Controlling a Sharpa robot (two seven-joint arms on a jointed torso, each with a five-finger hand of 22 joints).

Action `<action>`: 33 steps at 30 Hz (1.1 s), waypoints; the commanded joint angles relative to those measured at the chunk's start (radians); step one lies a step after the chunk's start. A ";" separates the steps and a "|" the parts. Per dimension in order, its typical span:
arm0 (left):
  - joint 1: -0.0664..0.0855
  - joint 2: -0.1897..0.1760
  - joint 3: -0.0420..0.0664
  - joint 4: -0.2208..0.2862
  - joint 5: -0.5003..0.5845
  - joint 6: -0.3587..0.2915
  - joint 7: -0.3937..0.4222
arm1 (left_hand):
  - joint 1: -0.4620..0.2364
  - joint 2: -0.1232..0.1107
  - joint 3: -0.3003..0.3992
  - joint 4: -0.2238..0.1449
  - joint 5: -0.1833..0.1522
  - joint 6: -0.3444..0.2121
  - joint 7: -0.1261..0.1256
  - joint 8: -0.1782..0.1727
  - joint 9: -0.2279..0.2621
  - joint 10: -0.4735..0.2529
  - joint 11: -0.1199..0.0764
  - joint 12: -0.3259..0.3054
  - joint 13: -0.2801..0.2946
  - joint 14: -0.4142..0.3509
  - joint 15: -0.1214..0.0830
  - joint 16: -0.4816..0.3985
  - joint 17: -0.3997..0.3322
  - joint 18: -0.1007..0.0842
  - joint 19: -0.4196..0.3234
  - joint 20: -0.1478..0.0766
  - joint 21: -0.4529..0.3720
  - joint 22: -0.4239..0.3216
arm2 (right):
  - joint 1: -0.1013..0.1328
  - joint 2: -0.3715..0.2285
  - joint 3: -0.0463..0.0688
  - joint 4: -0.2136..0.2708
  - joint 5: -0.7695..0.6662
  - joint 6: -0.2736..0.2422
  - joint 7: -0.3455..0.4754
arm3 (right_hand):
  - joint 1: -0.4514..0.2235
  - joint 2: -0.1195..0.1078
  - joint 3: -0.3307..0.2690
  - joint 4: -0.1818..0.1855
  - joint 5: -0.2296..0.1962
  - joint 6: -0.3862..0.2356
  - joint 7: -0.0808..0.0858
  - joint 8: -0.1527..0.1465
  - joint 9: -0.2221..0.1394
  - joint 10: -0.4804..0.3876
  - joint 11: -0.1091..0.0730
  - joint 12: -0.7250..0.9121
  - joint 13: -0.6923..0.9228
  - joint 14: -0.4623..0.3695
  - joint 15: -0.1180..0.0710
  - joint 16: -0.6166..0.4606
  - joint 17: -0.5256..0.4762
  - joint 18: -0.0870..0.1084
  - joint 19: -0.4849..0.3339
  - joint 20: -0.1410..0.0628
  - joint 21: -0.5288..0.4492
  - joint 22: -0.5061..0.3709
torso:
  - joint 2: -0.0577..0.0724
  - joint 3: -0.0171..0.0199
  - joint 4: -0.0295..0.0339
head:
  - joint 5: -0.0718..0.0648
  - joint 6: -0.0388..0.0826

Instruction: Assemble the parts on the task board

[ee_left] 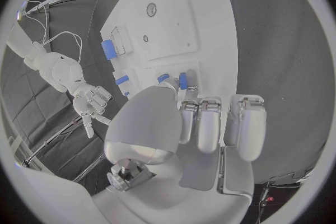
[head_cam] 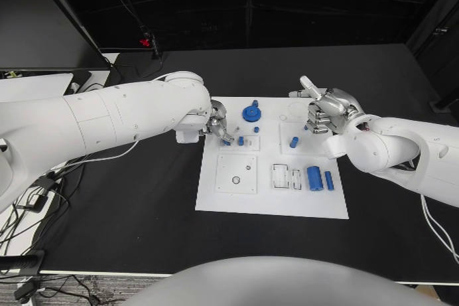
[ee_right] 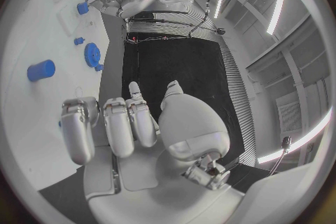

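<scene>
Fingertips [head_cam: 225, 137] of the left hand [head_cam: 218, 125] are pressed around a small blue part [head_cam: 239, 141] at the task board [head_cam: 272, 203], apparently to seat it. From the left wrist, that part [ee_left: 182, 80] is seen pinched. From the right wrist, the right hand [ee_right: 133, 123] is held curled, empty, beside the board; the blue gear [ee_right: 92, 55] lies near, unobstructed.
</scene>
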 commanded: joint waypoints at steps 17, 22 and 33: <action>-0.011 0.008 -0.003 -0.017 0.004 0.001 0.006 | 0.027 0.023 0.135 -0.063 -0.018 -0.040 0.007 0.003 -0.003 0.113 0.008 -0.004 0.261 0.105 0.005 0.001 0.263 -0.014 0.104 0.004 0.003 0.263 | 0.001 0.002 0.000 0.001 -0.002 0.013 0.005 | 0.004 0.004 -0.007 -0.001 0.003 -0.005 0.051 0.005 -0.002 0.104 0.008 0.003 0.262 0.102 0.007 0.002 0.263 -0.007 0.102 0.006 0.003 0.263 | 0.000 -0.0003 -0.0002 | -0.003 -0.001; -0.013 0.009 -0.003 -0.019 0.004 0.000 0.007 | 0.028 0.022 0.138 -0.063 -0.019 -0.040 0.008 0.004 -0.003 0.113 0.008 -0.004 0.261 0.105 0.005 0.001 0.263 -0.014 0.104 0.004 0.003 0.263 | 0.001 0.002 0.000 0.001 -0.002 0.013 0.005 | 0.004 0.004 -0.007 -0.001 0.003 -0.005 0.051 0.005 -0.002 0.104 0.008 0.003 0.262 0.102 0.007 0.002 0.263 -0.007 0.102 0.006 0.003 0.263 | 0.000 0.0000 0.0004 | -0.005 -0.001; -0.015 0.012 -0.003 -0.021 0.004 0.019 -0.001 | 0.024 0.013 0.142 -0.060 -0.024 -0.043 0.010 0.006 -0.003 0.113 0.010 -0.004 0.261 0.105 0.006 0.001 0.263 -0.014 0.104 0.004 0.003 0.263 | 0.001 0.001 0.000 0.002 -0.002 0.012 0.004 | 0.004 0.004 -0.007 -0.001 0.003 -0.005 0.051 0.005 -0.002 0.104 0.008 0.003 0.262 0.102 0.007 0.002 0.263 -0.007 0.102 0.006 0.003 0.263 | 0.000 -0.0001 -0.0001 | -0.003 -0.003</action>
